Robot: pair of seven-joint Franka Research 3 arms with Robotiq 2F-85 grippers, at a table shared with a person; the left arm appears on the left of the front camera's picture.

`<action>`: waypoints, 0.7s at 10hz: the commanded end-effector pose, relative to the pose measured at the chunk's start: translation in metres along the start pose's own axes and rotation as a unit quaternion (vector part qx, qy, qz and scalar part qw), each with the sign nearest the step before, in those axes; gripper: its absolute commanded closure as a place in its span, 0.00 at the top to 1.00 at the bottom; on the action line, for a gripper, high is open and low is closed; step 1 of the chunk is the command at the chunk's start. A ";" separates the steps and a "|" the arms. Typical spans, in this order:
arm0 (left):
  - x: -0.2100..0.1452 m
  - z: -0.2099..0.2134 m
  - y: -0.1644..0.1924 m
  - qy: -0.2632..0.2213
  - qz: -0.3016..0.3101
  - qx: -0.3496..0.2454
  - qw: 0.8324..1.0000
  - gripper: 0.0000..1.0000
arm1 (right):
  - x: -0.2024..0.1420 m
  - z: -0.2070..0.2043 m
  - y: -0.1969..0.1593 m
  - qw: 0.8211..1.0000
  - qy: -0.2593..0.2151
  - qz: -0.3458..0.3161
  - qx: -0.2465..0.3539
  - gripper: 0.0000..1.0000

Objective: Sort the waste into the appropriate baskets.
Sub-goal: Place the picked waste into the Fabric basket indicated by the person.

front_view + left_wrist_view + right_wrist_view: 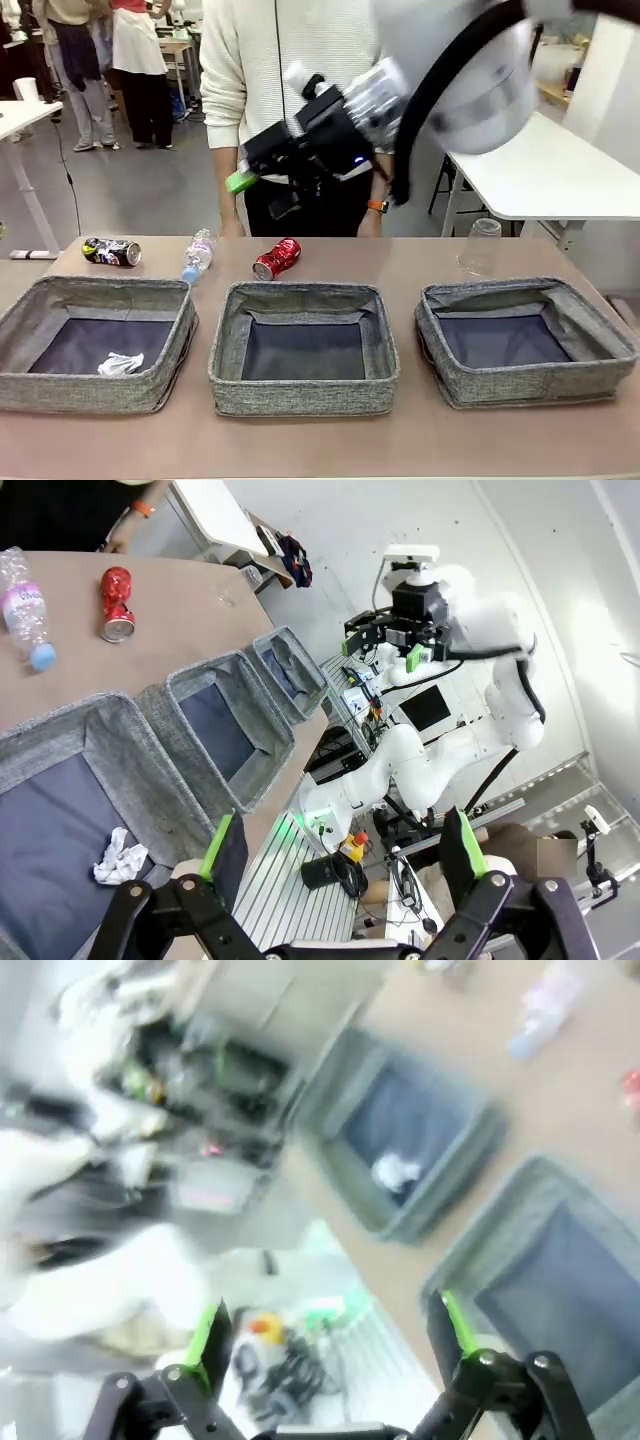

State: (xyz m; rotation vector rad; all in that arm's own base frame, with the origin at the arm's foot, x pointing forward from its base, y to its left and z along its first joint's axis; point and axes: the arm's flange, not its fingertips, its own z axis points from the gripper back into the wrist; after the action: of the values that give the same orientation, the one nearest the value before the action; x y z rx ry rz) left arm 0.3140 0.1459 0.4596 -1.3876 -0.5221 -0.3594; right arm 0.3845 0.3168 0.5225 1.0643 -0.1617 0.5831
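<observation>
Three grey fabric baskets stand in a row: left (100,292), middle (300,293), right (520,290). A white crumpled paper ball (120,363) lies in the left basket. Behind the baskets on the table lie a dark printed can (111,251), a clear blue-capped bottle (197,257) and a crushed red can (277,258). A clear plastic cup (481,245) stands upside down at the back right. My right gripper (255,190) hangs high above the table, open and holding nothing (330,1345). My left gripper (340,860) is open and holding nothing, off the table's left end past the left basket (100,810).
A person in a white sweater (290,60) stands at the far side with hands near the table's back edge. A white table (560,170) stands behind on the right. The right wrist view is blurred.
</observation>
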 end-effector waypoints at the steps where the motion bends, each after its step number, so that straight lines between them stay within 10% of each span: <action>1: 0.002 -0.001 -0.002 -0.006 -0.009 -0.008 1.000 1.00 | -0.040 0.024 -0.111 0.990 0.066 -0.094 0.081 1.00; 7: 0.002 -0.001 -0.002 -0.006 -0.009 -0.008 1.000 1.00 | -0.157 0.154 -0.155 0.957 -0.169 -0.228 0.062 1.00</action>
State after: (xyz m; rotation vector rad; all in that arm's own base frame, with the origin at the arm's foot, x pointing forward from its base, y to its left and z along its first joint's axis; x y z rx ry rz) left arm 0.3140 0.1459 0.4600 -1.3872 -0.5227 -0.3602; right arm 0.3737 0.0811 0.3990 1.2048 -0.1166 0.0480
